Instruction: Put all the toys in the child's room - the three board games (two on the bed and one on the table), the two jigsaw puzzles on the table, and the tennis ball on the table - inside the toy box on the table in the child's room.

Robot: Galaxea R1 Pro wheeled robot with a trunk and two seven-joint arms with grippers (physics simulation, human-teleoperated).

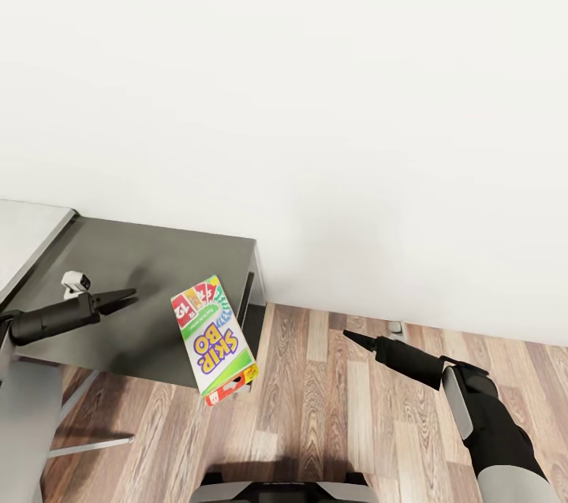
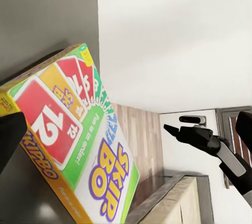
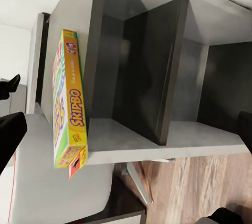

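Observation:
A Skip-Bo board game box [image 1: 214, 341] lies flat on the front right corner of a dark grey table [image 1: 118, 258], its lower end hanging over the table's edge. My left gripper [image 1: 126, 299] hovers over the table just left of the box, open and apart from it. The left wrist view has the box [image 2: 79, 145] close up, beside one finger [image 2: 10, 134]. My right gripper [image 1: 351, 338] is open and holds nothing, out over the floor to the box's right. From the right wrist, the box [image 3: 67, 98] appears edge-on. Toy box, puzzles and ball are out of view.
The table has open compartments under its top, split by a divider [image 3: 173, 66]. A lighter grey surface [image 1: 24, 235] adjoins it on the left. A pale grey seat or slab [image 1: 24, 424] stands low at the left. Wooden floor [image 1: 331, 408] meets a white wall.

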